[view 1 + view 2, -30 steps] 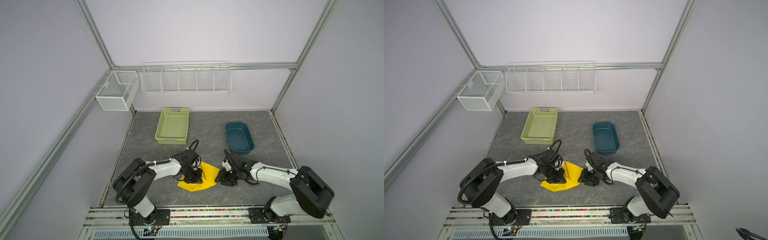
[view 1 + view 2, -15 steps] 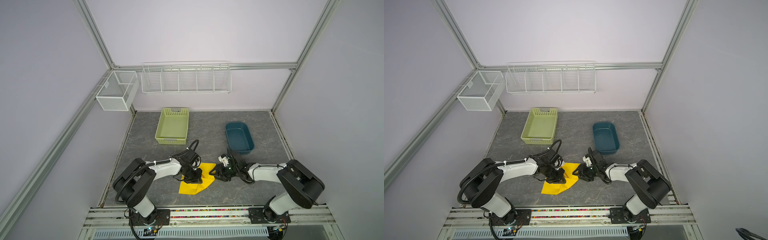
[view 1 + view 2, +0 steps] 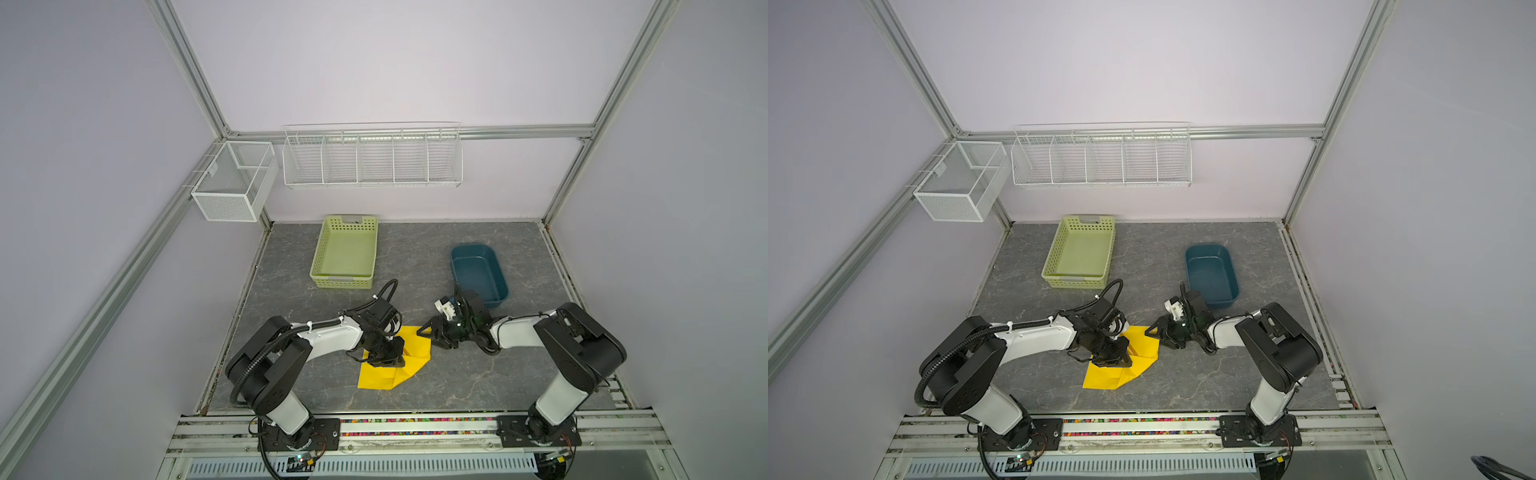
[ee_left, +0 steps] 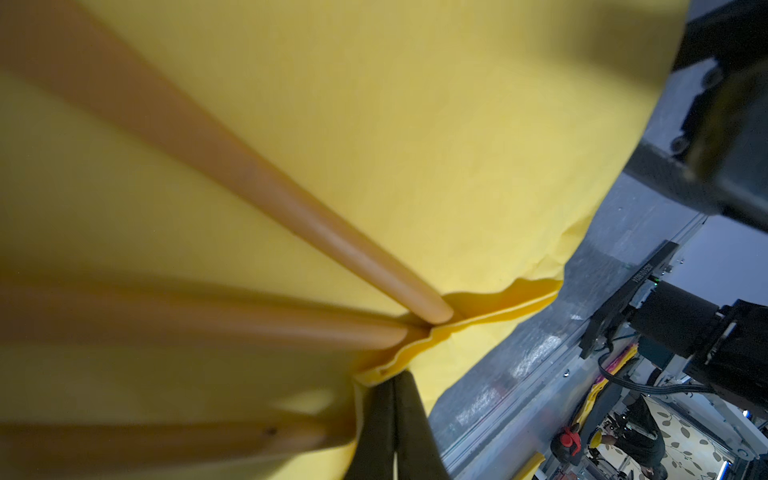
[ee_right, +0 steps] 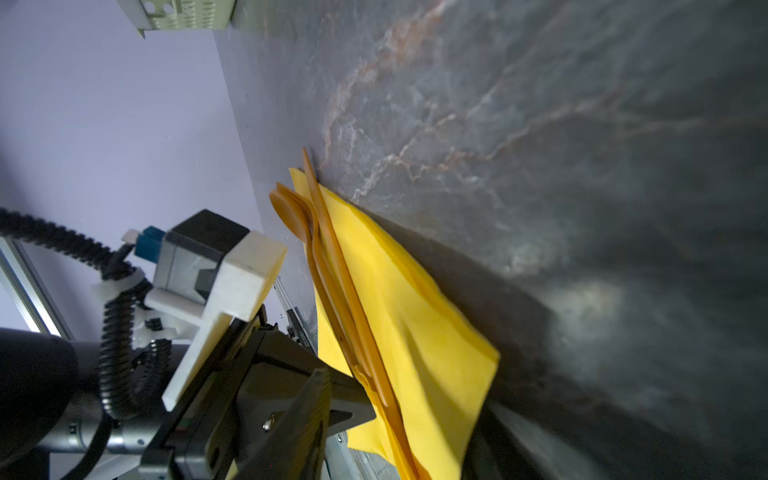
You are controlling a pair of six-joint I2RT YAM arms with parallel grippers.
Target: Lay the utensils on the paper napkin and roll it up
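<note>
Near the front middle of the tabletop [image 3: 457,374] lies the napkin [image 3: 395,374], partly folded over itself, with a loose corner pointing toward the near edge in both top views. The left gripper [image 3: 392,362] sits on its far left part. In the left wrist view its jaws are pressed together on a wrinkled fold of the napkin's edge. The utensils [image 4: 291,216] rest on the napkin, three handles close together with their ends meeting by that pinched fold. In the right wrist view their broad ends [image 5: 291,208] reach just past the napkin's corner onto the tabletop. In the top views the left gripper hides nearly all of them.

The right gripper [image 3: 428,337] is low, just beside the napkin's far right corner, its jaws spread in a V with nothing between them. Whether a tip touches the paper cannot be told.

Farther back stand a green basket [image 3: 320,266] on the left and a blue tub [image 3: 500,286] on the right, both well apart from the napkin.
</note>
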